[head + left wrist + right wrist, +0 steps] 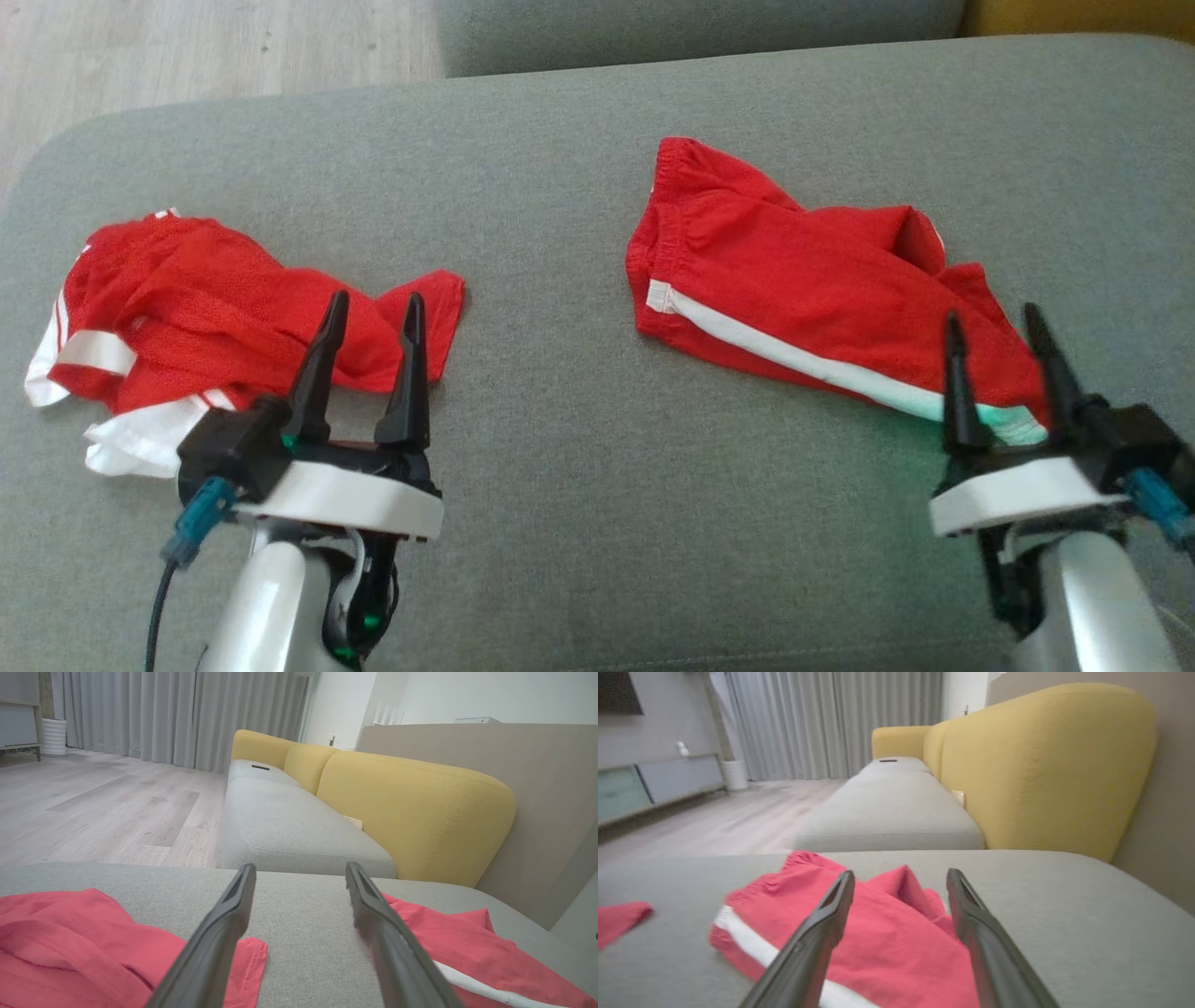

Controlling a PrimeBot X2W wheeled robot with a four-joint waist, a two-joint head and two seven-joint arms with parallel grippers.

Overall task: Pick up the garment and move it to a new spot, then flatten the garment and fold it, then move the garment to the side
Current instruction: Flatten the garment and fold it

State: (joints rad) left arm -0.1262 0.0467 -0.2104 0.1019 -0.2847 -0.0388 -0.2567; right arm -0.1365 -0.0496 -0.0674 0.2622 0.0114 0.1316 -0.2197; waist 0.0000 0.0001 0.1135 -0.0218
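Red shorts (794, 280) run diagonally, waistband far-left, hem by the wide-spread right gripper (991, 314); left gripper (375, 296) likewise.

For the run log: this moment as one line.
left gripper: open | right gripper: open | red shorts: on grey cushion, right side | red garment: crumpled, left side

place: home living room
sofa (289, 826): grey seats, yellow back cushions
curtains (187, 718): grey, floor-length, beyond sofa's far end
floor (117, 807): pale wood planks, in front of sofa
cabinet (658, 781): low media unit, across the floor from sofa
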